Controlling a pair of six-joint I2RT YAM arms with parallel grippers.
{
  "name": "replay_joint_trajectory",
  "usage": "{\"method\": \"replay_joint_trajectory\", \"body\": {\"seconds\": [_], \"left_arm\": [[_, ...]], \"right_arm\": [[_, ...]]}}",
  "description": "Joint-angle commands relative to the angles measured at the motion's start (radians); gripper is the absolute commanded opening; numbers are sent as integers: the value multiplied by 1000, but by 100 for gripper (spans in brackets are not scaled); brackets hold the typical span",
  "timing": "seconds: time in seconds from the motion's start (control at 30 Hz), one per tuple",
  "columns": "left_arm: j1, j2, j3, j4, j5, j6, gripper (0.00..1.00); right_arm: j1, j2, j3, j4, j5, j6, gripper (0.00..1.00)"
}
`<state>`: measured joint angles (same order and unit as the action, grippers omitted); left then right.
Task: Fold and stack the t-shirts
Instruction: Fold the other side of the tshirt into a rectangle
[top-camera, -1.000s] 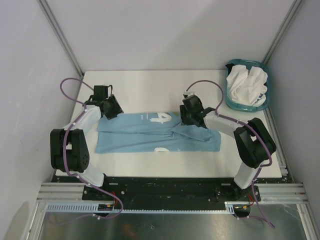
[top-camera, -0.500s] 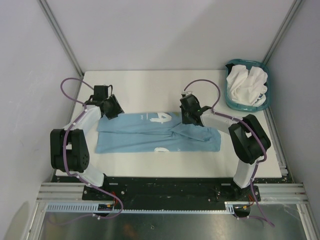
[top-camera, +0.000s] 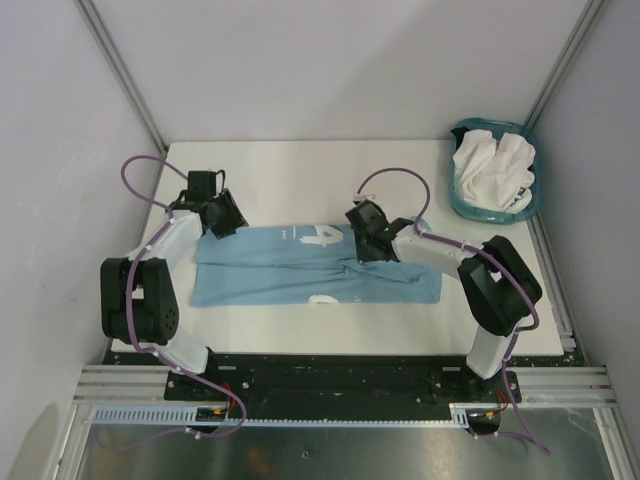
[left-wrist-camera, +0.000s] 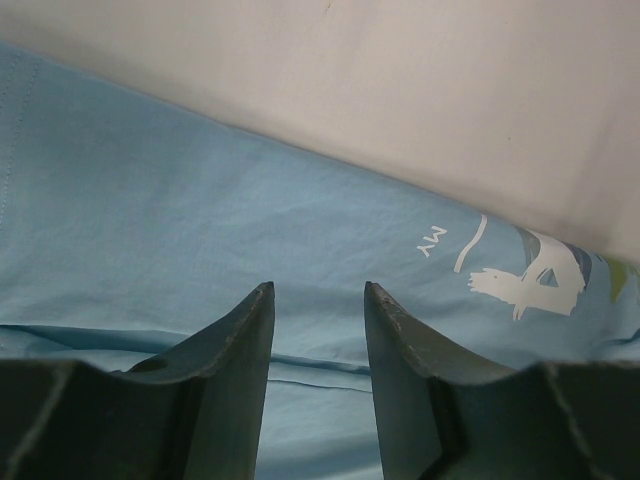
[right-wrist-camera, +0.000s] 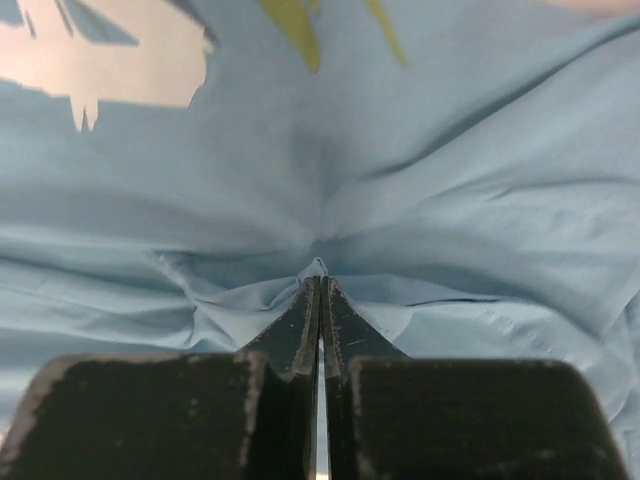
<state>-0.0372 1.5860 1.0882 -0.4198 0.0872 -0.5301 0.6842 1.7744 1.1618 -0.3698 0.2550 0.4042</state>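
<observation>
**Item 1. Light blue t-shirt** (top-camera: 310, 270): soft cloth, short sleeves, white "4" and small white lettering. It lies flat across the middle of the white table top (top-camera: 300, 170), long side running left to right. The print sits at its far edge. Creases gather right of centre.

**Item 2. Right gripper** (right-wrist-camera: 318, 282): black, two fingers. It is down on the shirt just right of the "4". The fingers are pressed together, with a small peak of blue cloth pinched at the very tips. Whether one layer or more is caught cannot be told.

**Item 3. Left gripper** (left-wrist-camera: 317, 295): black, two fingers. It hangs at the shirt's far left corner. The fingers are spread with cloth showing between them, and nothing is gripped.

**Item 4. White t-shirts** (top-camera: 492, 168): plain and crumpled, heaped in a teal plastic basket (top-camera: 456, 196) at the far right corner. They are well apart from the work.

**Handling note (judgement).** The step appears to be a fold of the blue shirt, with the right hold only just taken.
- The bite is thin, so raise it slowly and low so the cloth does not slip out.
- Close the left fingers on the far left edge before any carry, so that both ends travel together.
- Keep the crease straight and parallel to the near edge.
- Lay the cloth down before letting go.
</observation>
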Motion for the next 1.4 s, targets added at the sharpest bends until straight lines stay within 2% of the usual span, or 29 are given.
{"method": "replay_joint_trajectory", "body": {"seconds": [0.0, 0.17, 0.4, 0.67, 0.93, 1.03, 1.17, 1.3, 1.37], "left_arm": [[-7, -9, -4, 31, 23, 27, 45], [-7, -13, -9, 30, 29, 30, 45], [-6, -14, -7, 32, 42, 32, 45], [-6, -9, -11, 36, 51, 33, 45], [-7, -6, -14, 38, 69, 35, 46], [-10, -2, -12, 39, 104, 43, 46], [-49, 10, -6, 38, 187, 64, 50], [-160, 21, 10, 39, 230, 93, 54], [-231, 33, 25, 40, 233, 101, 55]], "right_arm": [[79, -43, 34, -91, 55, 87, 0], [142, -47, 4, -119, 65, 166, 0], [186, -107, -89, -73, 95, 257, 0], [193, -192, -167, 14, 110, 297, 0], [186, -170, -172, 103, 31, 327, 2], [186, -156, -174, 110, 6, 317, 11], [189, -194, -191, 109, -5, 279, 31], [163, -281, -202, 56, 23, 235, 49], [118, -338, -217, 27, 32, 223, 52]]}}
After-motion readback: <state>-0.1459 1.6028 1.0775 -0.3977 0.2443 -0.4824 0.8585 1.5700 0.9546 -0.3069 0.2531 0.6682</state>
